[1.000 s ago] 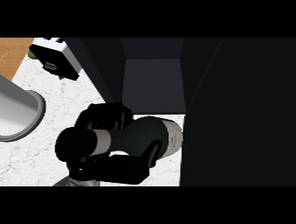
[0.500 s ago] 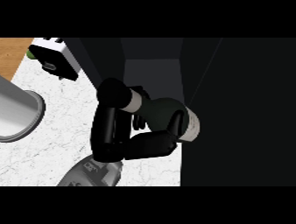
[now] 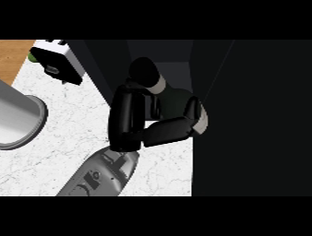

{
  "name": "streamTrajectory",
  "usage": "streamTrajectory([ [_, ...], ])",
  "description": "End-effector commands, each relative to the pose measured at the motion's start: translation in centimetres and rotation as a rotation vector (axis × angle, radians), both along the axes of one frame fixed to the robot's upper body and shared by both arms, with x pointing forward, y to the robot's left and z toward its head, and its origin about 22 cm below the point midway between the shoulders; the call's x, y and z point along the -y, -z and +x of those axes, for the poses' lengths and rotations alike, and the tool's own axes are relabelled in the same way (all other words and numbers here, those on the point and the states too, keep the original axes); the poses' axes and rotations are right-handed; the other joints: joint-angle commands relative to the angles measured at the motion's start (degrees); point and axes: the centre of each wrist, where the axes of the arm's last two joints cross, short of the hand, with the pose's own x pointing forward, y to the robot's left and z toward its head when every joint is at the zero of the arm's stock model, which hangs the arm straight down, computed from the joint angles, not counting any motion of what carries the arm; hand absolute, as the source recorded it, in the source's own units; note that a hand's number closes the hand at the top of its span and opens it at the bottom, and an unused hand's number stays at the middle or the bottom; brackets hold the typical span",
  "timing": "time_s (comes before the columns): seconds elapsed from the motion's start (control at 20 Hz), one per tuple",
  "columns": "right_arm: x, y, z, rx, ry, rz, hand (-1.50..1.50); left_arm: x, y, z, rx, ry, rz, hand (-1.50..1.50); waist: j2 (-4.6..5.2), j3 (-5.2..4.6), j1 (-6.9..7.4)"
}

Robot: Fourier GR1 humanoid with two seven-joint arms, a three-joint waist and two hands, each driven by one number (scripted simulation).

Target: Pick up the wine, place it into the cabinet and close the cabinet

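White marble counter (image 3: 57, 161) below, our left hand (image 3: 148, 126) curls around the wine (image 3: 169, 97), neck pointing into the dark cabinet (image 3: 254, 115).

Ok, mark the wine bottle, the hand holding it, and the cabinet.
wine bottle (image 3: 174, 98): head view, dark body below its pale neck band.
hand (image 3: 128, 117): head view, curled black fingers.
cabinet (image 3: 261, 115): head view, dark door panel.

Dark glass wine bottle (image 3: 176, 99): held in the left hand (image 3: 141, 124), at the open dark cabinet (image 3: 254, 115), above the white marble worktop (image 3: 63, 138). Grey metal cylinder (image 3: 5, 115): on the worktop, far left. Black-and-white boxy appliance (image 3: 58, 60): behind the cylinder, left of the cabinet.
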Motion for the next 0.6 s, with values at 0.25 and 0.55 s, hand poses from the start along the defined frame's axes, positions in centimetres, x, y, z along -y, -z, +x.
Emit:
streamTrajectory([
  [0.25, 1.0, -0.6, -2.0, 0.059, -0.054, 0.037, -1.5, 0.6, 2.6, -0.8, -0.037, -0.027, -0.07, 1.5, 0.0, 0.01, 0.16],
  [0.55, 0.2, -0.8, -2.8, 0.045, -0.041, 0.05, -1.5, -1.1, 5.3, 2.0, -0.046, -0.034, -0.034, 1.5, 0.06, -0.01, 0.16],
])
